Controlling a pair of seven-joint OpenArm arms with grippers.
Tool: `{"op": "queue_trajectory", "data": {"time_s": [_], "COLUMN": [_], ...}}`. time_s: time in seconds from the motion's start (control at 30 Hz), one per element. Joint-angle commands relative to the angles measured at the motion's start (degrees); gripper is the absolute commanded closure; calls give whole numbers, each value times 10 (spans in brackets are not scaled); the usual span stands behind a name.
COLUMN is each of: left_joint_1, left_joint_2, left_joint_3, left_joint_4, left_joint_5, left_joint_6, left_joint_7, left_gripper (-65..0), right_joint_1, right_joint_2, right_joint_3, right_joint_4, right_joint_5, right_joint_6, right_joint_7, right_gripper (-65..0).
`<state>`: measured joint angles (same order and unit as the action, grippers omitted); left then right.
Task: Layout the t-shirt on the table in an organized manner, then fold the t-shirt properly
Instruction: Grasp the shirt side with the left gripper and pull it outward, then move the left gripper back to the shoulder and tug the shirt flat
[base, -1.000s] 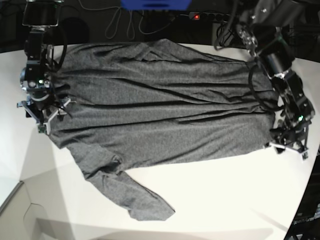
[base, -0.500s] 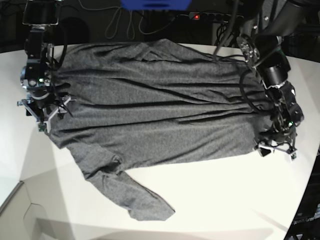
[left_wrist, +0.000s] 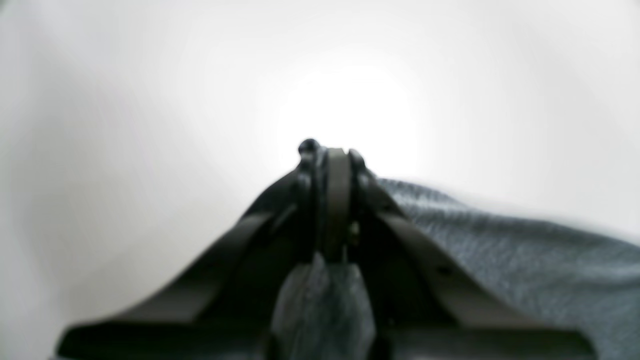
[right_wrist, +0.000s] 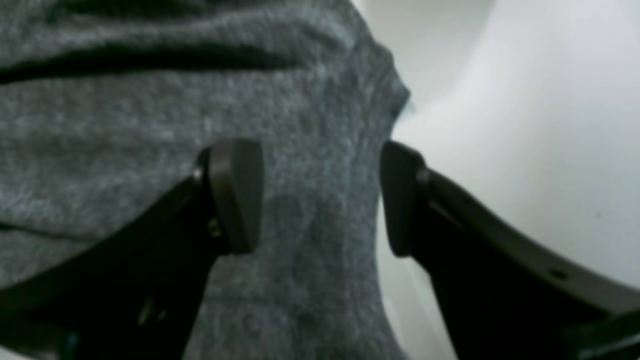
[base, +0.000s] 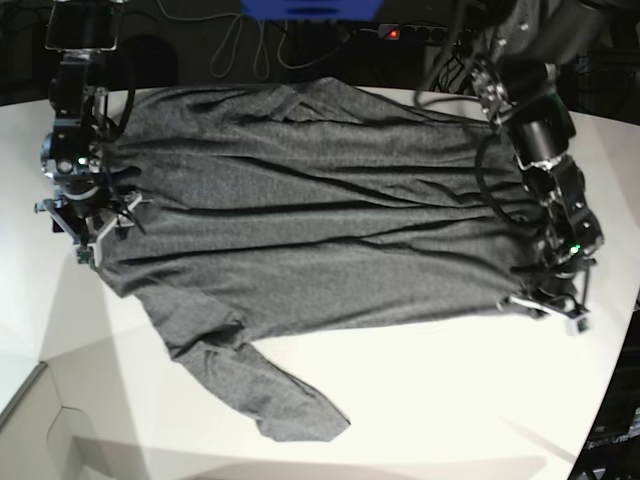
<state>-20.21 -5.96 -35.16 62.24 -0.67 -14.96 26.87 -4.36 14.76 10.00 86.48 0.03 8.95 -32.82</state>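
L hand (left_wrist: 332, 200) prob. pinching t-shirt (base: 320, 220) corner; R hand (right_wrist: 320, 195) agape.

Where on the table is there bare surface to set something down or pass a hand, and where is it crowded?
Bare table runs along the near edge, below the t-shirt hem and right of its trailing sleeve. Another bare patch sits in the near-left corner, left of that sleeve. Crowded: both shirt ends, where the left gripper pinches fabric and the right gripper straddles the edge.
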Motion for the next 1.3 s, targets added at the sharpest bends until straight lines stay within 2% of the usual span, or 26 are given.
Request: {"op": "queue_trajectory", "data": {"time_s": [0.0, 0.1, 0.23, 0.43, 0.67, 0.8, 0.93, 1.0, 1.13, 1.27], "left_joint_1": [5, 63, 156, 234, 232, 143, 0, -67, -180, -218], "left_joint_2": [8, 42, 46, -1, -18, -48, -60, -74, -91, -103], "left_joint_3": [1, 26, 123, 247, 262, 239, 171, 158, 164, 215], "left_joint_4": [53, 184, 278, 293, 293, 253, 116, 30, -141, -245], "left_joint_5": [-6, -6, -5, -3, -2, -3, -2, -2, -1, -2], "left_joint_6": [-5, -5, -5, -5, -5, 0, -3, -4, -4, -1], "left_joint_7": [-8, -8, -12, -14, -14, -14, -14, -14, -56, -103], "left_gripper": [0, 0, 0, 0, 0, 0, 0, 0, 0, -3], "right_joint_1": [8, 8, 9, 9, 7, 7, 7, 7, -2, -8], "right_joint_2": [8, 8, 8, 8, 8, 8, 8, 8, 9, 9], "right_joint_3": [3, 3, 3, 3, 3, 3, 3, 3, 3, 3], "right_joint_4": [10, 10, 10, 10, 10, 10, 10, 10, 12, 13], "right_joint_5": [-1, -1, -1, -1, -1, -1, -1, -1, -1, -1], "right_joint_6": [-4, -4, -4, -4, -4, -4, -4, -4, -4, -4], "right_joint_7": [13, 13, 13, 13, 13, 13, 13, 13, 13, 13], "right_gripper": [-376, -376, -376, -376, -376, -376, -376, -376, -376, -376]}}
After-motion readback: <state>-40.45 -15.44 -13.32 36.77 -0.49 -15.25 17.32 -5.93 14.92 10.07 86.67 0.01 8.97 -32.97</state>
